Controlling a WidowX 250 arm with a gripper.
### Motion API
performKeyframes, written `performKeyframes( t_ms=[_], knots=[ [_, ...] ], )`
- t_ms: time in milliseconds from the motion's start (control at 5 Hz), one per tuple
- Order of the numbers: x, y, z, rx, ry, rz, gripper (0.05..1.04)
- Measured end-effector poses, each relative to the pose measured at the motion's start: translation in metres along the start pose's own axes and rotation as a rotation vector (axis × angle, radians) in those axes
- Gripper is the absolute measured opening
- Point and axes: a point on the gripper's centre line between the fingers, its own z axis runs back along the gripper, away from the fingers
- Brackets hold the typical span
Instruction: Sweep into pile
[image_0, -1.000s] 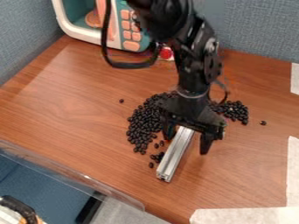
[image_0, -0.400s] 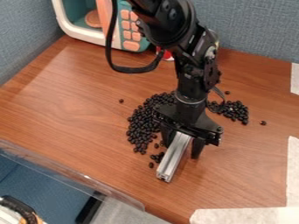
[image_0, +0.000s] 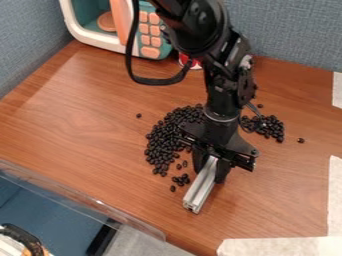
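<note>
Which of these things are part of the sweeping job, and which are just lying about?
For the job:
- black beans, loosely spread on the table
- silver metal bar, gripped and probably the sweeper
- tool on the arm, holding the bar

Just lying about:
- toy microwave at the back
- white strips at the table's edges

Left of the big heap of small, black, rounded beans (image_0: 167, 137), the brown wood-grain worktop (image_0: 80, 117) offers a wide lane, bounded by the teal-and-white plastic toy microwave (image_0: 100, 38) and low transparent plastic barrier (image_0: 83, 199). The heap and long silver metal bar (image_0: 200, 187) obstruct the middle
</note>
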Motion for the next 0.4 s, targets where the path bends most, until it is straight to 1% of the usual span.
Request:
performKeyframes(
  t_ms=[200,400],
  knots=[
    [0.0,-0.009,0.027,-0.009,-0.034,-0.009,0.381],
    [0.011,-0.025,0.046,-0.023,-0.073,-0.032,0.381]
  ],
)
